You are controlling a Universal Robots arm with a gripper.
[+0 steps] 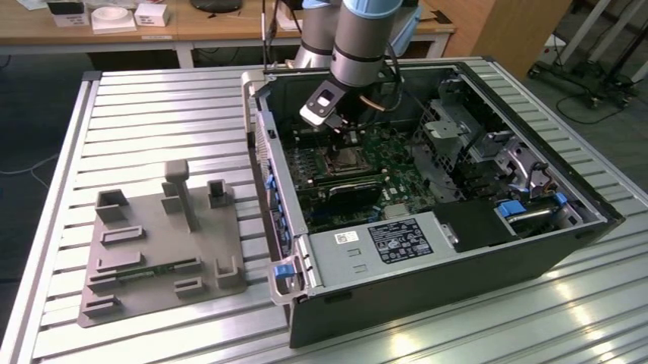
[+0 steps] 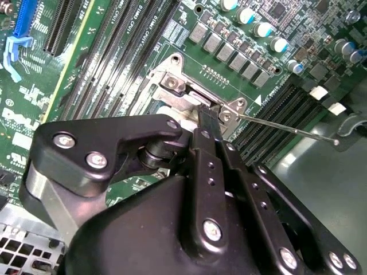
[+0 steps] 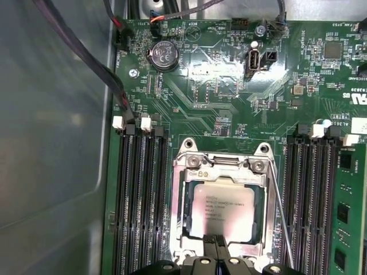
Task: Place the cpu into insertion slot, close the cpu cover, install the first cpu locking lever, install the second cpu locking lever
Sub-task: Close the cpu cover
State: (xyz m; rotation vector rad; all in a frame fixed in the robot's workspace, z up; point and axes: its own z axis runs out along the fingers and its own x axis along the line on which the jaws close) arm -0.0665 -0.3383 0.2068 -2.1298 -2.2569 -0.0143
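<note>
A slatted silvery metal desk carries a large black open-sided computer case. Beside the case, on the exterior view's left, lies a flat grey moulded fixture plate with upright pegs. The grey and silver robot arm reaches down into the case from above.

On the case floor lies the green circuit board, with banks of long narrow black memory slots on either side of its middle. Between those banks sits the insertion slot, a square socket with a silvery metal rim and screws at its corners.

The cpu cover, a thin silvery square frame with a cut-out middle, lies flat over the socket. The cpu, a small flat square chip with a pale metal top, is seated in the socket and shows through the cut-out.

A thin silvery wire lever runs along one side of the socket; in the second wrist view it slants away from the socket's corner, out over the memory slots.

The black jaws are drawn together, their fingertips side by side and down at the edge of the cover. They do not pinch that edge.
</note>
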